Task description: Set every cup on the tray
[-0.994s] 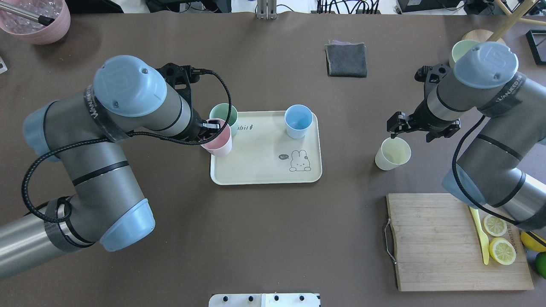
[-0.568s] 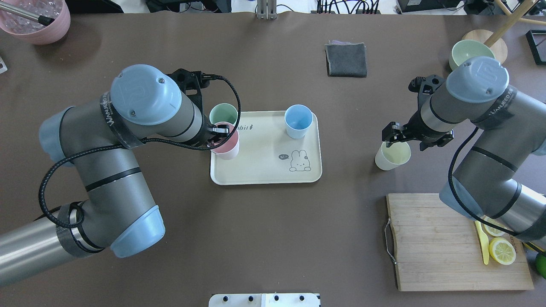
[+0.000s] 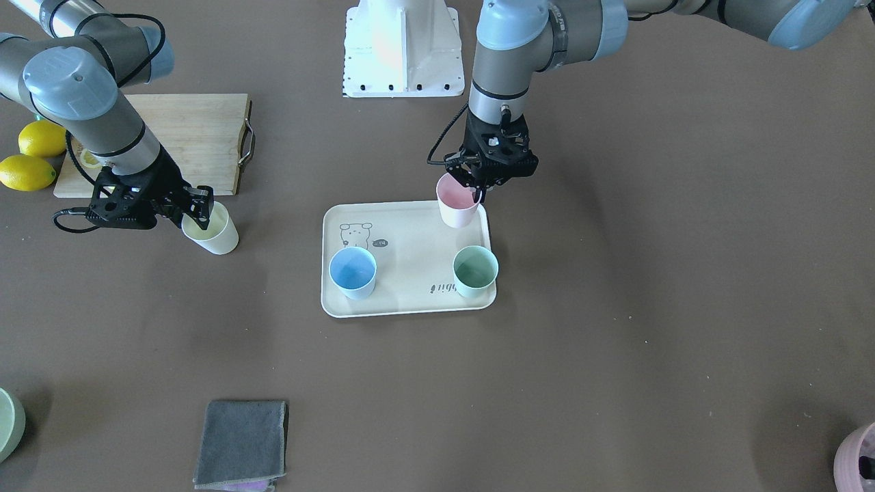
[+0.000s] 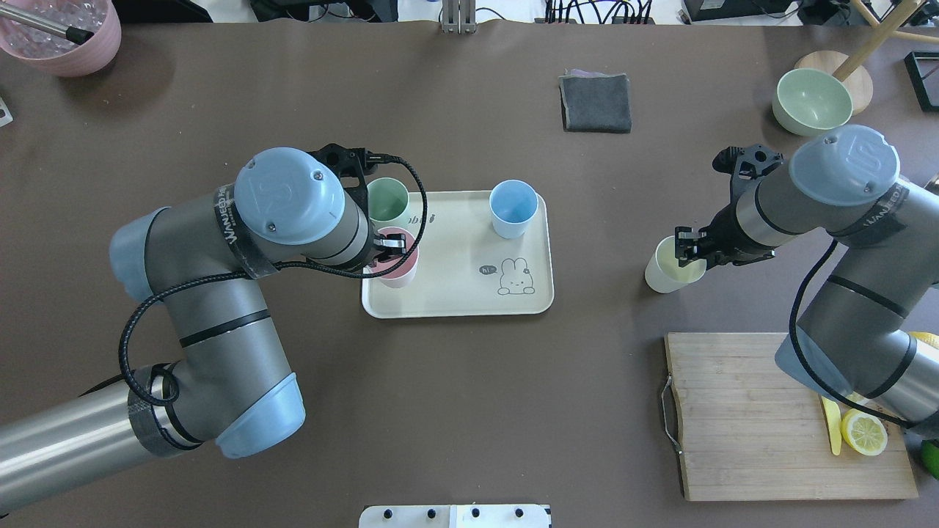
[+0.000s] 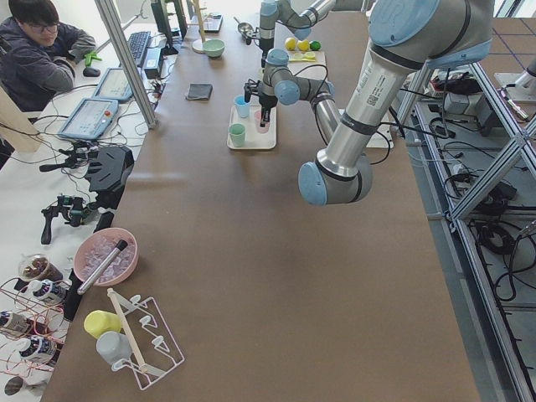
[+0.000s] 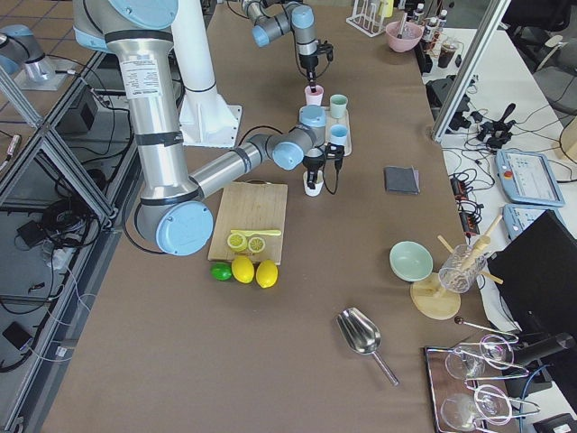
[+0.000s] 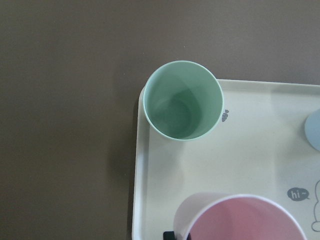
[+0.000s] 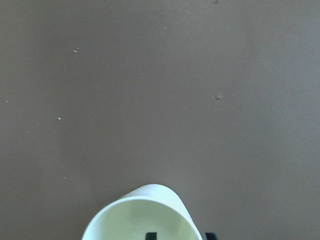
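left gripper (image 3: 477, 189): clamped on the pink cup (image 3: 456, 207), one finger inside the rim and one outside, arm coming straight down on it

pink cup: in the tray (image 3: 410, 239) corner nearest the robot on its left side, a little way in from the raised rim. Honestly can't tell whether the base is resting on the tray floor or just above it

mint cup (image 3: 475, 271): upright in the next corner along the same short edge, tight to the rim, with a small gap between it and the pink one

blue cup (image 3: 353, 272): upright in the far corner on the other short edge, well apart from the other two

tray room: the bare cream floor runs down the middle and into the corner with the bunny drawing

right gripper (image 3: 198, 210): down at the yellow cup (image 3: 217, 237), fingers straddling the cup wall, and in the wrist view the inner finger sits off the wall, so it looks spread and not pinching

yellow cup: on the table (image 3: 615, 307), off the tray, well out on the robot's right, near the handle end of the cutting board (image 3: 191, 130)

between them: plain brown tabletop from the yellow cup across to the tray's short edge

further out: grey cloth (image 3: 240, 443) well beyond the tray, lemons (image 3: 37, 154) past the board
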{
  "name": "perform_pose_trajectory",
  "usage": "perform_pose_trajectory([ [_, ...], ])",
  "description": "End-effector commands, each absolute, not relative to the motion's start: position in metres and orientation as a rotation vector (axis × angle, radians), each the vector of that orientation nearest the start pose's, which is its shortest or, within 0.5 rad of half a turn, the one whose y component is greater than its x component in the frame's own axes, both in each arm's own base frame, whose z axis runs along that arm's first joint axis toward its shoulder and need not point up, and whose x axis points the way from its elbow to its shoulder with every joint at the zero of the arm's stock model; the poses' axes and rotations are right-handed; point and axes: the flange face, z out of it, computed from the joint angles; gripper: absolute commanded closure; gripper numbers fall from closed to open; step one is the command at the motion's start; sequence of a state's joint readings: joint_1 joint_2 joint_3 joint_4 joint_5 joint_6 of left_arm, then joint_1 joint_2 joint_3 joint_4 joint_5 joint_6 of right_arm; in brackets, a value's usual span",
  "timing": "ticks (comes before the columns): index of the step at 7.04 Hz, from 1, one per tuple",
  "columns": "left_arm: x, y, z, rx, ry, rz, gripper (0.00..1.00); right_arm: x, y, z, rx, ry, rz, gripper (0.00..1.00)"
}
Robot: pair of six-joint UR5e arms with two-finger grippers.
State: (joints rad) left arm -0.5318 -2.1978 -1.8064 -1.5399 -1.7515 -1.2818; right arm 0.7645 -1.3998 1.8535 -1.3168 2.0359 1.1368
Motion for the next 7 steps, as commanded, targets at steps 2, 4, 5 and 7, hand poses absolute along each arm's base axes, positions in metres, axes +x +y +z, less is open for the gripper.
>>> perform_pose_trajectory([
  [2, 0.515, -0.412, 0.209, 0.158, 0.819, -0.125, 1.00, -0.335, -0.446, 0.401, 0.047, -0.838, 0.147, 1.00],
  [4, 0.529, -0.411, 0.219, 0.164, 0.846, -0.111, 1.00, -0.329, -0.444, 0.352, 0.053, -0.856, 0.146, 1.00],
  [5, 0.529, -0.417, 0.219, 0.178, 0.872, -0.116, 1.00, -0.331, -0.447, 0.311, 0.038, -0.846, 0.167, 1.00],
  [7, 0.515, -0.434, 0.217, 0.196, 0.884, -0.137, 0.58, -0.339, -0.447, 0.247, 0.010, -0.866, 0.226, 1.00],
])
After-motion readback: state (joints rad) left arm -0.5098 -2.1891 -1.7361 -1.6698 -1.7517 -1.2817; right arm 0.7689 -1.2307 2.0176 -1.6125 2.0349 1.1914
